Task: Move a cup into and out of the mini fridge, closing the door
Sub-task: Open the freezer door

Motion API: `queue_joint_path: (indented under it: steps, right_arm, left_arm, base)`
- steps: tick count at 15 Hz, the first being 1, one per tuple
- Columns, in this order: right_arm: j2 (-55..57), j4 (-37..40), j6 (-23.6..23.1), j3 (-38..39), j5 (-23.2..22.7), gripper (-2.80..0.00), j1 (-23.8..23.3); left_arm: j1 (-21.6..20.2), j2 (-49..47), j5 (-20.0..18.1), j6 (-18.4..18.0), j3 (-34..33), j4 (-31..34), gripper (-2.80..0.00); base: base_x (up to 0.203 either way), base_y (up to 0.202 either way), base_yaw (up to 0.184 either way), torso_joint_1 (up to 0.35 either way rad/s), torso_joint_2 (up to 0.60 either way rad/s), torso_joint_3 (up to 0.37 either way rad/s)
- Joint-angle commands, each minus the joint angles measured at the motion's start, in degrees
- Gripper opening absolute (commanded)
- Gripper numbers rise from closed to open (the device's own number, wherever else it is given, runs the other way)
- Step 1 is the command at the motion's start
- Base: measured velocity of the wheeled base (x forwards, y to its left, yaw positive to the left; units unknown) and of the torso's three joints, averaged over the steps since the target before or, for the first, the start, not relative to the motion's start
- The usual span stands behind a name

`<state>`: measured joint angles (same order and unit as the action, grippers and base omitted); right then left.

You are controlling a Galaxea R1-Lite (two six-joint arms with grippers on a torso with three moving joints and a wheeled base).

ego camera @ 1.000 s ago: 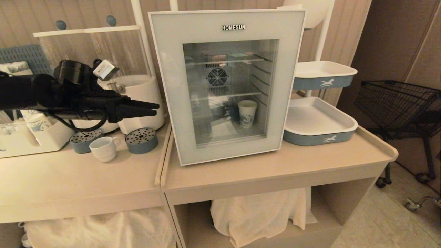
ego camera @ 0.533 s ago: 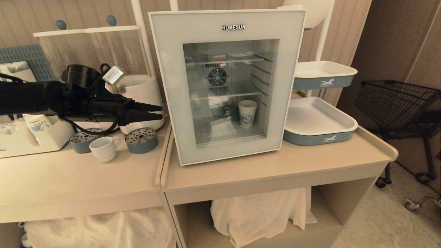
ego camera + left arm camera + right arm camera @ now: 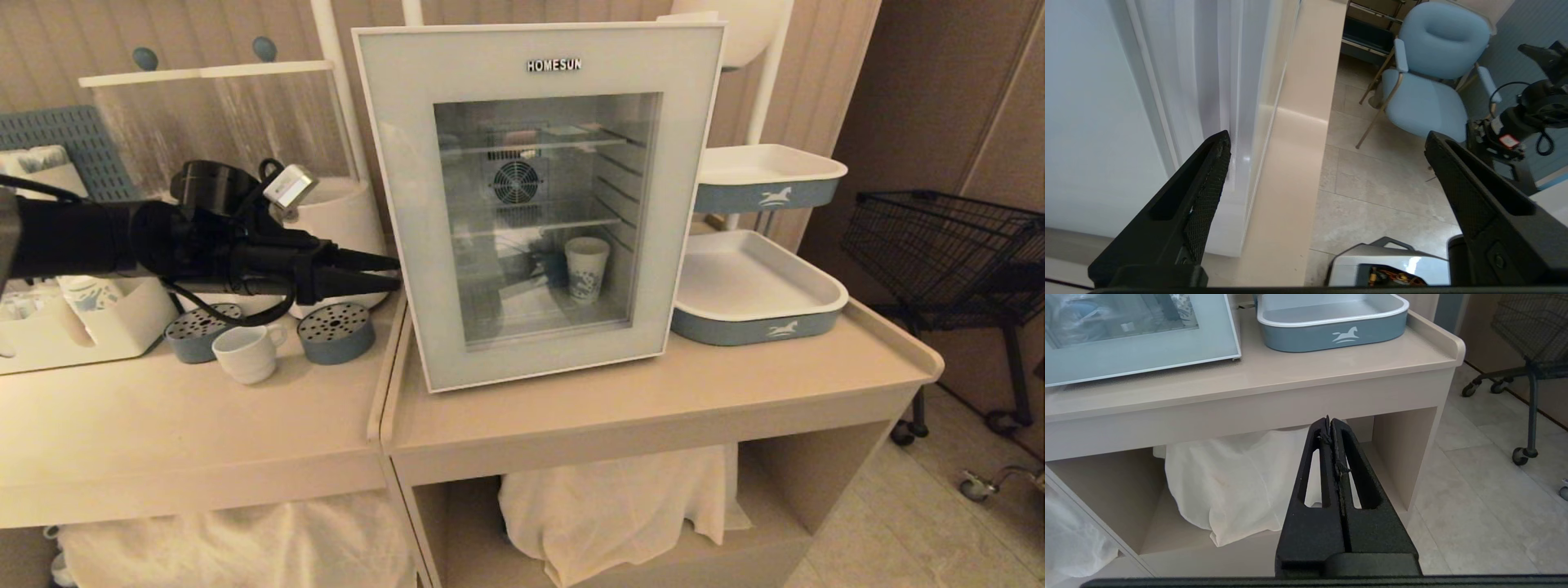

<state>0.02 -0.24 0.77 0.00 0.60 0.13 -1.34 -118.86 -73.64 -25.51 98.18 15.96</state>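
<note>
The mini fridge (image 3: 490, 61) stands on the right counter. Its door (image 3: 671, 245), pale grey-blue round a glass window, is shut. A small white cup (image 3: 243, 353) with a handle sits on the left counter, below my left arm. My left gripper (image 3: 397, 272) is open and empty, and its tips are level at the fridge's left edge. In the left wrist view, one finger (image 3: 1208, 183) lies against the fridge's white side (image 3: 1094, 102), and the door's edge falls within the open left gripper (image 3: 1327, 139). My right gripper (image 3: 1329, 421) hangs shut and empty in front of the counter.
A blue-printed paper cup (image 3: 586, 269) stands inside the fridge. Two perforated blue-grey discs (image 3: 335, 331) and a white tub (image 3: 339, 220) sit by the white cup. Tiered trays (image 3: 759, 314) stand right of the fridge, with a wire cart (image 3: 947, 245) beyond. A blue chair (image 3: 1433, 69) stands on the floor.
My left arm has moved right, bringing the open gripper from over the white tub to the fridge's left edge. The right gripper and the cups have not moved.
</note>
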Motion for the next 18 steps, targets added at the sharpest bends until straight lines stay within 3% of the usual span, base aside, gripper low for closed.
queue_joint_path:
  steps: [1,11,18]
  right_arm:
    - [0.1,0.0,0.0,0.0,0.0,-2.8,0.0]
    - [0.1,-0.1,-0.1,0.0,-0.1,-2.8,0.0]
    - [0.1,-0.1,-0.1,0.0,-0.1,-2.8,0.0]
  left_arm:
    - [0.1,0.3,-0.4,-0.1,-0.1,-0.1,0.0]
    - [1.2,-2.3,0.9,0.2,-0.1,-3.9,0.0]
    - [1.2,2.7,-0.6,0.2,-4.0,-3.8,0.0]
  base:
    - [0.0,0.0,0.0,0.0,0.0,0.0]
    - [0.0,0.0,0.0,0.0,0.0,0.0]
    - [0.0,0.0,0.0,0.0,0.0,0.0]
